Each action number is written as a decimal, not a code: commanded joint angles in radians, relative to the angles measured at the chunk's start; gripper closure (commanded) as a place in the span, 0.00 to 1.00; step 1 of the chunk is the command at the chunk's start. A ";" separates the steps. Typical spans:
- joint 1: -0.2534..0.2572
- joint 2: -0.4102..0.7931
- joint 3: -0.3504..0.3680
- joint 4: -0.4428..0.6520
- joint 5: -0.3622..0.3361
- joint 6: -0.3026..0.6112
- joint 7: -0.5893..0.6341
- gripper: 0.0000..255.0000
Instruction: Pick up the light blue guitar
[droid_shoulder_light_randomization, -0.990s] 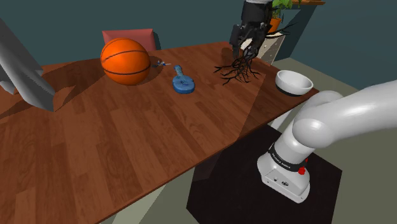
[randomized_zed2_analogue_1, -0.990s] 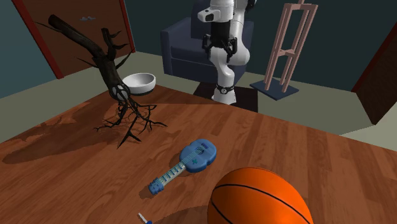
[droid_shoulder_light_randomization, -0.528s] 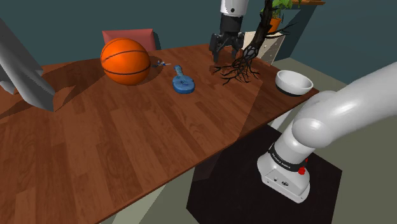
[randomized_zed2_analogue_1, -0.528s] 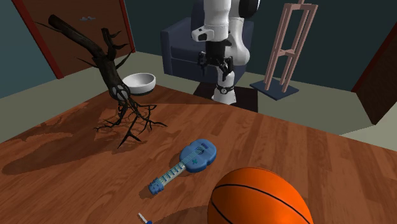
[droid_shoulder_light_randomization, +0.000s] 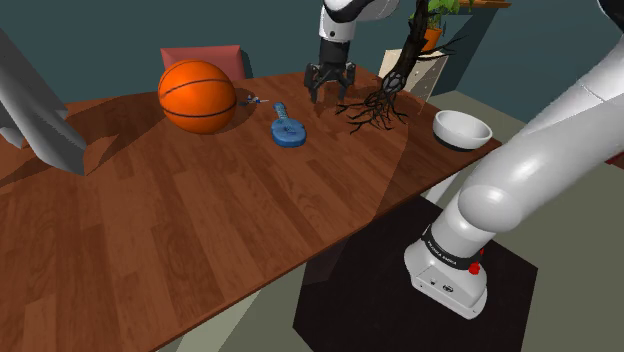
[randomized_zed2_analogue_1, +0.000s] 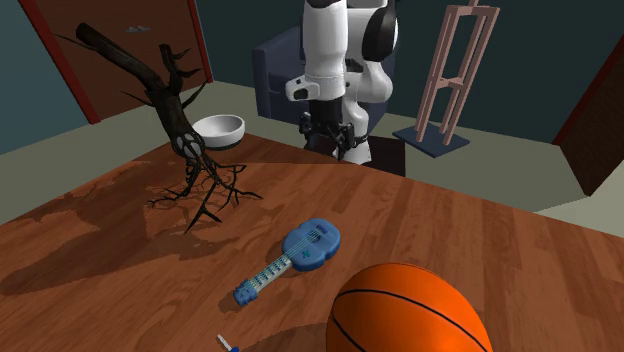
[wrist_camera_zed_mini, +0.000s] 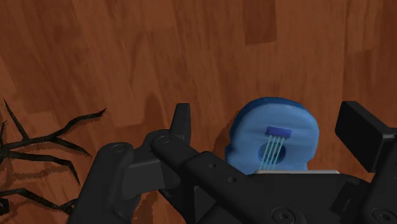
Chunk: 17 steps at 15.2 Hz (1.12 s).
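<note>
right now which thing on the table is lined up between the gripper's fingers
The blue guitar: its body shows between the open gripper's fingers, untouched. The black branch is off to one side; basketball and white bowl farther away.

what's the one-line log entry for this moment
gripper: open | guitar: blue, flat on table, not held | position: gripper above table, near guitar body | grasp: not yet done

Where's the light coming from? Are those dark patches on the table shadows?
Shoulder view: likely yes, soft shadow spreads from the basketball across the table toward that view's left. Second exterior view: the dark branch casts a long, soft-edged shadow leftward. Wrist view: a faint shadow lies on the wood beside the blue guitar.
</note>
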 joint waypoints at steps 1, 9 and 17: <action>-0.002 0.083 -0.002 0.044 0.005 0.043 0.012 0.00; -0.014 0.385 -0.012 0.270 0.029 0.133 0.052 0.00; -0.032 0.700 -0.022 0.592 0.058 0.141 0.087 0.00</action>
